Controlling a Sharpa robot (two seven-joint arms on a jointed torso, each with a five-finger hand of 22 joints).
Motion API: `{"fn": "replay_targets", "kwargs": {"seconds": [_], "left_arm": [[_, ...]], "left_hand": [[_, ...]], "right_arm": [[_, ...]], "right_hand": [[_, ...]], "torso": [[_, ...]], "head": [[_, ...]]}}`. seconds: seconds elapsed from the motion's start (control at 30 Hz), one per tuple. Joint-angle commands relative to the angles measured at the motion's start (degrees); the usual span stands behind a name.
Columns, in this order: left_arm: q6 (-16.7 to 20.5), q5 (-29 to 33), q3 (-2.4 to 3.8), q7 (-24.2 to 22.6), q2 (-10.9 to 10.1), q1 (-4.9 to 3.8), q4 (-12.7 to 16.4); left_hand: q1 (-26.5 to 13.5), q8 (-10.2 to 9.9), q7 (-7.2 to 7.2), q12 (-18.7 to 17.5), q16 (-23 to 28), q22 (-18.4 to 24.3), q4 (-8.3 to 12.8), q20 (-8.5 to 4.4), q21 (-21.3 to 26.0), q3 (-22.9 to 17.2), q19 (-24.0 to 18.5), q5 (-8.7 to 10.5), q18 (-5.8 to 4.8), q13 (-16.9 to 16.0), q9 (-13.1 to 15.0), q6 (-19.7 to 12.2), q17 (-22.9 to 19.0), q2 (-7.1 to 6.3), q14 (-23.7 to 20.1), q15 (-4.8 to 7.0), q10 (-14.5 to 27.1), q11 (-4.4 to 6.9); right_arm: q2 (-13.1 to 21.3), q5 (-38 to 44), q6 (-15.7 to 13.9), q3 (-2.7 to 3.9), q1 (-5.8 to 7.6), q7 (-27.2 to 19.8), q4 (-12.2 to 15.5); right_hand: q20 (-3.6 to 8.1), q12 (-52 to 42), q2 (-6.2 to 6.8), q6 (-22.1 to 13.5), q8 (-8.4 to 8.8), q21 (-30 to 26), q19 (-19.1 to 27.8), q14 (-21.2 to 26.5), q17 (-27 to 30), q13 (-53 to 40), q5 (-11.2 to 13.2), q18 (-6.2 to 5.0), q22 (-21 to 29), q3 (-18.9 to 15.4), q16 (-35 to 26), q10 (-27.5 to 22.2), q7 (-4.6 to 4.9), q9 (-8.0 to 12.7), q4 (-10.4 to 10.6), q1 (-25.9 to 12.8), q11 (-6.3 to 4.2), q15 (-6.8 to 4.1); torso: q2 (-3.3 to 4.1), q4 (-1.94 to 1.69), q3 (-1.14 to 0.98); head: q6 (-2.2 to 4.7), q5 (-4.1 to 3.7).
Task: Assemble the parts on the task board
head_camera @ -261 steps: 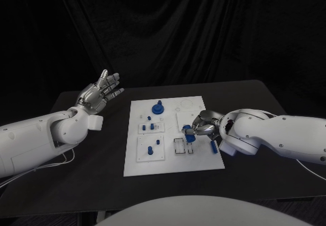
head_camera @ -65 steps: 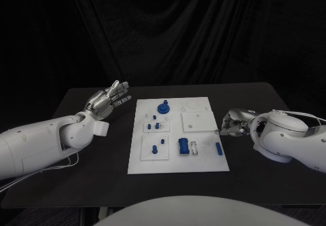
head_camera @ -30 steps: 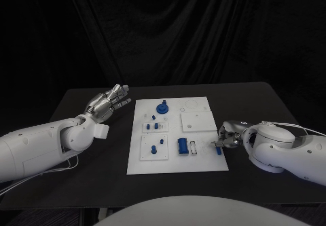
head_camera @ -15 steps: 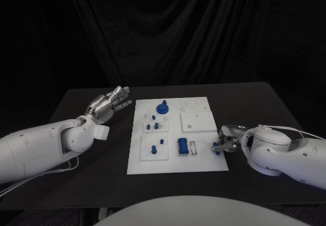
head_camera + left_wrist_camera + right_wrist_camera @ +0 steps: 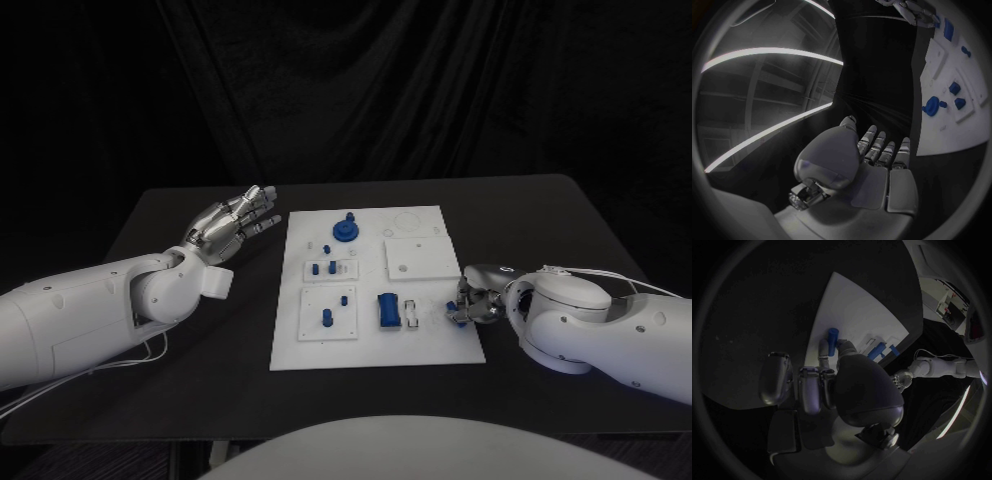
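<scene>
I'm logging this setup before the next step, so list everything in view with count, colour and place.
Table: one, black, under everything.
Task board: one, white, table's middle.
Parts: several, blue, on the board; a block near its middle, a knobbed piece at its far end, a rod at the right edge by the fingers.
Left hand: silver, raised left of the board, fingers spread, holding nothing.
Right hand: silver, at the board's right edge; grip unclear.

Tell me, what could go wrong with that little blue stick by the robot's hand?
The right hand touches the small blue peg right at the task board's edge, so a nudge might push it off onto the table. Its grip looks like fingertips alone, so the peg might slip or tip.
</scene>
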State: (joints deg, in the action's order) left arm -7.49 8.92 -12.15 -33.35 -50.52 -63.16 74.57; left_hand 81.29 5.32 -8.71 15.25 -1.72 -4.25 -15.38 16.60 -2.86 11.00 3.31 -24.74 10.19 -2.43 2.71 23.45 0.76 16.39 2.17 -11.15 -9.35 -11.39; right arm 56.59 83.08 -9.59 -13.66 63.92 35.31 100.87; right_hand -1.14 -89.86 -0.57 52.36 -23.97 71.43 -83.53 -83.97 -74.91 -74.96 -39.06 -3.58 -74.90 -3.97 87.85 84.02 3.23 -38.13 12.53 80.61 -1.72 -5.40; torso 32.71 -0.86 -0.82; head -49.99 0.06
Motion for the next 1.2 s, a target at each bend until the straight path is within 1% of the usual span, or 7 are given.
{"fn": "replay_targets", "kwargs": {"seconds": [0.03, 0.1, 0.23, 0.3, 0.63, 0.77, 1.2], "left_arm": [[-0.8, 0.0, 0.06, -0.3, 0.1, 0.11, 0.0], [-0.8, 0.0, 0.06, -0.3, 0.1, 0.14, 0.0], [-0.8, 0.0, 0.06, -0.3, 0.1, 0.23, 0.0], [-0.8, 0.0, 0.06, -0.3, 0.1, 0.26, 0.0], [-0.8, 0.0, 0.06, -0.2, 0.1, 0.35, 0.0], [-0.8, 0.0, 0.06, -0.2, 0.2, 0.36, 0.0], [-0.9, 0.0, 0.06, 0.0, 0.5, 0.37, -0.1]], "left_hand": [[0.5, 0.2, -2.95, 0.0, -0.1, 0.1, 0.1, 0.15, -0.1, -0.3, 0.1, -0.27, -0.9, -0.1, 0.0, -0.2, 0.0, 0.08, -0.1, -0.31, -0.2, -0.34], [0.7, 0.2, -2.93, 0.0, -0.1, 0.1, 0.1, 0.15, -0.1, -0.4, 0.1, -0.43, -0.91, -0.1, 0.0, -0.3, 0.0, 0.11, -0.1, -0.31, -0.2, -0.35], [0.9, 0.2, -2.89, 0.0, -0.1, 0.1, 0.3, 0.16, -0.1, -0.7, 0.1, -0.7, -0.94, -0.1, 0.0, -0.4, 0.0, 0.19, -0.2, -0.34, -0.2, -0.39], [1.0, 0.2, -2.87, 0.0, -0.1, 0.1, 0.3, 0.16, -0.1, -0.8, 0.1, -0.76, -0.95, -0.1, 0.0, -0.4, 0.0, 0.2, -0.2, -0.35, -0.2, -0.41], [1.1, 0.1, -2.86, 0.0, -0.1, 0.1, 0.3, 0.16, -0.1, -0.9, 0.1, -0.84, -0.96, -0.1, 0.0, -0.5, 0.0, 0.21, -0.2, -0.35, -0.2, -0.41], [1.1, 0.1, -2.86, 0.0, -0.1, 0.1, 0.3, 0.16, -0.1, -0.9, 0.1, -0.84, -0.96, -0.1, 0.0, -0.5, 0.0, 0.21, -0.2, -0.35, -0.2, -0.41], [1.2, 0.1, -2.83, 0.1, -0.1, 0.1, 0.4, 0.16, -0.1, -1.0, 0.1, -1.0, -0.98, -0.1, 0.0, -0.5, 0.0, 0.18, -0.1, -0.4, -0.3, -0.45]], "right_arm": [[0.1, -1.9, -1.4, -0.5, -0.75, -0.1, -0.2], [0.2, -4.6, -2.7, -0.5, -0.76, -0.6, -0.1], [0.6, -13.6, -6.3, -0.49, -0.77, -2.6, 0.3], [0.8, -17.5, -7.9, -0.49, -0.75, -3.6, 0.6], [0.7, -30.0, -11.1, -0.48, 1.15, -6.6, 1.8], [-0.1, -32.6, -11.0, -0.47, 1.99, -7.3, 1.8], [-3.0, -34.6, -8.5, -0.47, 2.48, -7.3, -0.4]], "right_hand": [[-0.17, -0.1, -0.98, -0.6, 0.26, -0.1, 0.2, -4.8, -8.9, -15.0, 3.6, -0.39, -9.8, 5.0, -0.4, 6.0, -0.14, 2.6, -3.3, 3.4, 0.48, 0.56], [-0.23, -0.1, 0.02, -0.5, 0.41, 0.1, 0.1, -4.8, -9.0, -15.0, 8.5, -0.37, -9.9, 9.7, -0.3, 6.0, 0.39, 2.7, -3.7, 3.8, 0.89, 0.89], [-0.86, -0.1, 4.17, -0.1, -0.39, 0.7, -0.2, -4.9, -9.3, -15.0, 8.1, -0.19, -10.1, 20.0, -0.2, 6.0, 0.52, 1.9, -4.5, 0.4, 0.84, 0.9], [-0.73, -0.1, 5.02, -0.2, -0.81, 1.0, -0.3, -4.9, -9.3, -15.0, 8.5, -0.21, -10.1, 22.5, -0.1, 6.0, 0.29, 1.4, -4.9, -1.0, 0.93, 0.97], [-0.64, -0.1, 6.1, -0.3, -1.46, 1.8, -0.5, -4.9, -9.4, -15.0, 8.8, -0.06, -10.3, 25.5, -0.1, 6.0, 0.09, 0.7, -5.3, -4.1, 0.77, 0.86], [-0.6, -0.1, 6.47, -0.5, -1.39, 2.2, -0.7, -5.0, -9.5, -15.0, 8.3, 0.01, -10.4, 26.2, 0.0, 6.0, 0.03, 0.7, -5.0, -5.6, 0.72, 0.81], [-0.59, -0.1, 6.44, -0.7, -1.3, 2.0, -0.6, -4.9, -9.3, -15.0, 8.7, -0.02, -10.4, 26.7, -0.1, 6.0, 0.03, 0.8, -4.8, -6.6, 0.72, 0.81]], "torso": [[-0.01, -0.03, -0.01], [-0.02, -0.03, 0.01], [0.0, -0.02, 0.03], [0.01, -0.02, 0.04], [-0.03, 0.03, 0.02], [-0.03, -0.01, 0.05], [0.03, -0.09, 0.09]], "head": [[-0.01, 0.04], [-0.01, 0.06], [-0.01, 0.18], [-0.01, 0.27], [-0.01, 0.53], [-0.01, 0.53], [-0.01, 0.43]]}}
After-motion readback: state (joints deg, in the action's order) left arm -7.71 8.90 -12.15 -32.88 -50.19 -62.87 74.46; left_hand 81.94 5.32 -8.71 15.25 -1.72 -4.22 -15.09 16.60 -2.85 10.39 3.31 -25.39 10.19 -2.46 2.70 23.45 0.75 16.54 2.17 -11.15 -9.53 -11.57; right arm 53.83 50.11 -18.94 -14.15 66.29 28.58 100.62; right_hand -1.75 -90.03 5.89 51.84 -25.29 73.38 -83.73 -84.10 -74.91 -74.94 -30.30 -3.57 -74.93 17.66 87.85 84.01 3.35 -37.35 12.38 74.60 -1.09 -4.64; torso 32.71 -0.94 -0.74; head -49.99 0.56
